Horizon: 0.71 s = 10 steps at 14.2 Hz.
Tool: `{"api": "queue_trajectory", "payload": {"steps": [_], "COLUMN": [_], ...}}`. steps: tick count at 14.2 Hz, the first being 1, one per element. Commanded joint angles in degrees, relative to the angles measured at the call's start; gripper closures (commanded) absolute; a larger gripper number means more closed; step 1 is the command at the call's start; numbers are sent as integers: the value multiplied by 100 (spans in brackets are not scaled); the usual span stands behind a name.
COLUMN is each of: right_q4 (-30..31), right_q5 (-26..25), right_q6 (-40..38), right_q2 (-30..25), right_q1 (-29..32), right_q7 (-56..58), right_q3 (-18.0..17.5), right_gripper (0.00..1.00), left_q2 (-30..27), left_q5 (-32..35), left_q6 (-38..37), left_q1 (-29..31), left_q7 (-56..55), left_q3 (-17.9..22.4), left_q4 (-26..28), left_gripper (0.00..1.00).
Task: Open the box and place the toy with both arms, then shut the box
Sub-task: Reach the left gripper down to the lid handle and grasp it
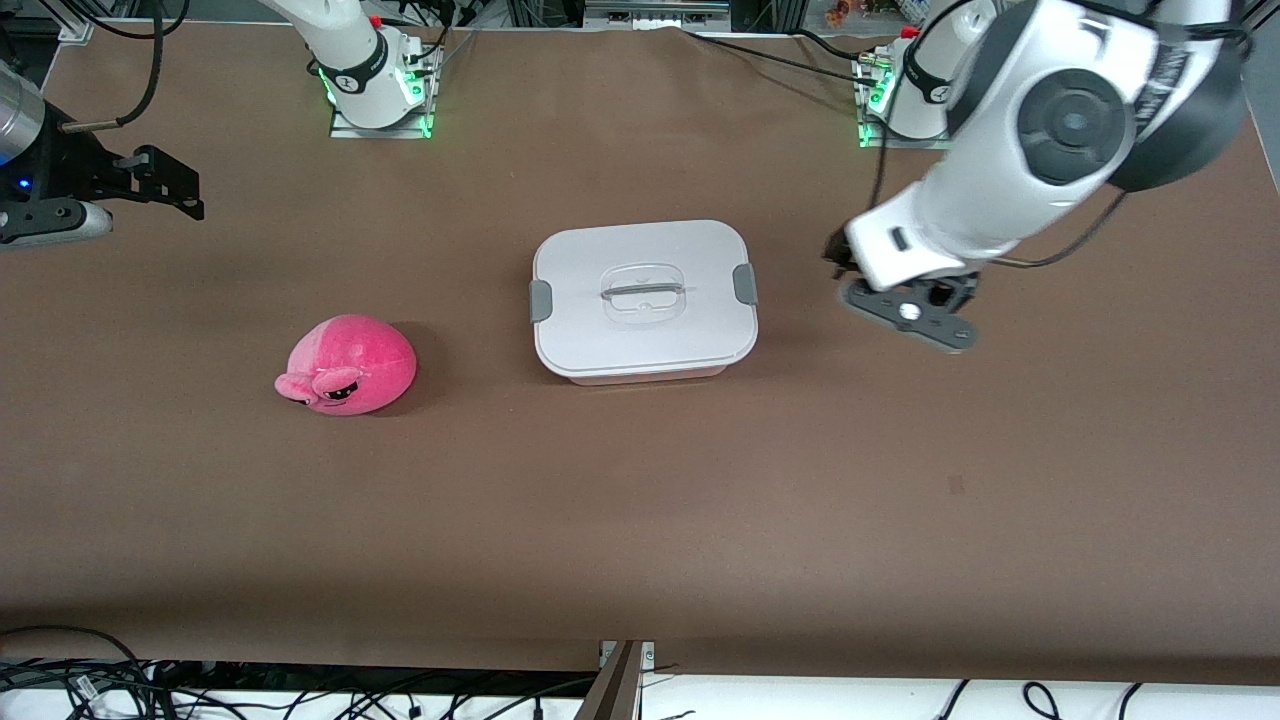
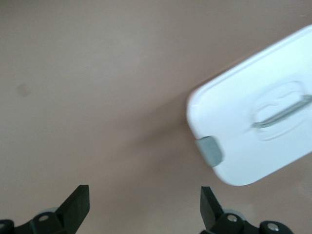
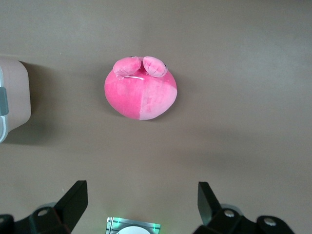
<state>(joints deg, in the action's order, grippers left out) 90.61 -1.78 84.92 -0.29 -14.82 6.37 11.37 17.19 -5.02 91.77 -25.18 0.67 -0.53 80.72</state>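
White-lidded translucent pinkish plastic box point(image 1: 645, 297) lies lengthwise arm-to-arm; round pink plush toy point(image 1: 347, 364) beside it faces the camera. Left pincer point(image 1: 905, 312) and right pincer point(image 1: 150, 185) both gape, empty.

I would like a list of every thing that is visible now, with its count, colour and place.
box: one, pinkish tub under a white lid with grey clips, closed, mid-table.
toy: one, bright pink plush, on the table beside the box, toward the right arm's end, slightly nearer the front camera.
table: one, brown.
left gripper: one, black, open, empty, over the table beside the box.
right gripper: one, black, open, empty, over the table's edge at its own end.
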Motion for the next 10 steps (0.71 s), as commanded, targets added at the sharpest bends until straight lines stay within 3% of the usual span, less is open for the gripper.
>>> {"api": "queue_trajectory", "payload": {"steps": [1,5,10], "right_q4": [1,-8,-26], "right_q5": [-86,-77,-86], "right_q6": [7,-1,-19], "right_q2": [-15,-24,20], "right_q1": [67,67,67], "right_q7": [13,48,75], "right_q3": [-74,-74,-74], "right_gripper": [0,0,0], "left_q2": [381,768,1049], "left_q5": [-87,-35,325], "left_q6": [375,877,1502], "left_q1": [-801,-1357,-1709], "left_q7": [38,309,2487], "left_q3": [70,70,70], "left_q4": [-321,-312,-206], "left_gripper": [0,0,0]}}
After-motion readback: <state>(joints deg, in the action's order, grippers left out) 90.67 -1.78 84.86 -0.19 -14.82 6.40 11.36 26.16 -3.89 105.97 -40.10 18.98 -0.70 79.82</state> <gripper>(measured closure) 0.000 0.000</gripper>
